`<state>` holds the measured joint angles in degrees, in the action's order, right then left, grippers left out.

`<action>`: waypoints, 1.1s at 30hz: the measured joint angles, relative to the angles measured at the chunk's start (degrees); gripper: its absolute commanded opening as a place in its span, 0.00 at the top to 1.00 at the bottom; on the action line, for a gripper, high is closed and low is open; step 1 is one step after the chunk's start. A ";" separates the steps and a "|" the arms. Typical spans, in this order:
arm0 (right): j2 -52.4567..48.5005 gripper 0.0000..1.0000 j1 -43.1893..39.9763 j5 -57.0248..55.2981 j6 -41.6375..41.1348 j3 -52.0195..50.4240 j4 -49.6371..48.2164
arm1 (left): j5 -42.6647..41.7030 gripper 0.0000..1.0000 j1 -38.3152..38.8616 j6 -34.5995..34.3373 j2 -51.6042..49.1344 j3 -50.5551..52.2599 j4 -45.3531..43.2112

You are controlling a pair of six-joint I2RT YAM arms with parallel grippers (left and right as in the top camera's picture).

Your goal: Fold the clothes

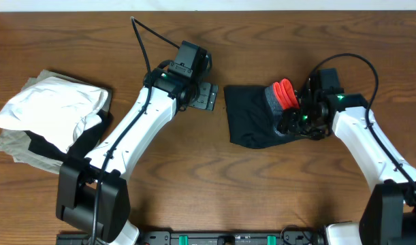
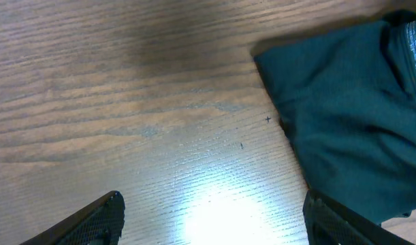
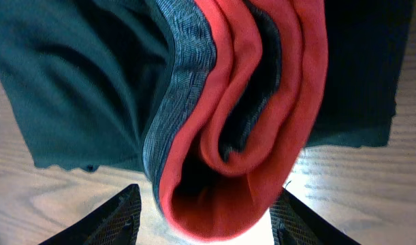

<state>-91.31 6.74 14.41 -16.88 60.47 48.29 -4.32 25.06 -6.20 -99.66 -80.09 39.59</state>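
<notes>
A dark garment lies crumpled right of the table's middle. Its red and grey part is bunched up at its right side. My right gripper is closing around that bunch, and the right wrist view shows the red fabric filling the gap between the fingers, with the dark cloth behind. My left gripper is open and empty over bare wood just left of the garment. In the left wrist view its fingers straddle bare table, with the garment's edge at the right.
A pile of white, beige and black clothes sits at the table's left edge. Bare wood lies between the pile and the dark garment. A black cable runs from the left arm toward the back.
</notes>
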 measured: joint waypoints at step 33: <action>-2.58 0.76 -11.69 -18.34 -13.55 -4.00 2.16 | 0.00 0.16 0.00 0.17 0.00 0.00 2.51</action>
<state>-93.89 -4.95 -3.92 -30.44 56.47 50.46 -4.32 25.06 -6.02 -99.66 -80.09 42.11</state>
